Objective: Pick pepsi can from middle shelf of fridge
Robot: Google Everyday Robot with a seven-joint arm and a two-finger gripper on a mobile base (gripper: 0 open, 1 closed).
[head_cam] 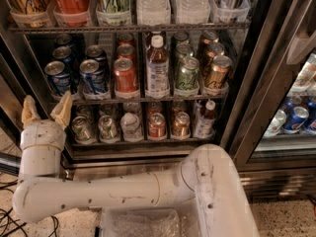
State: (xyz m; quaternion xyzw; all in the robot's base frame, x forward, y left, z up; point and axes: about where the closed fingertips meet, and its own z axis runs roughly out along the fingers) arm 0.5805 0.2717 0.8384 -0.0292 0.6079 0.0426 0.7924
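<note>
None of the pick is done yet: the pepsi can (59,78) stands at the front left of the middle shelf (163,100) in the fridge (247,83), a second blue can (94,78) just right of it. The reach, grip and pull-out are all left to do. The gripper (47,113) hovers low on the left, below that shelf, fingers (63,110) spread wide, holding and touching nothing.
</note>
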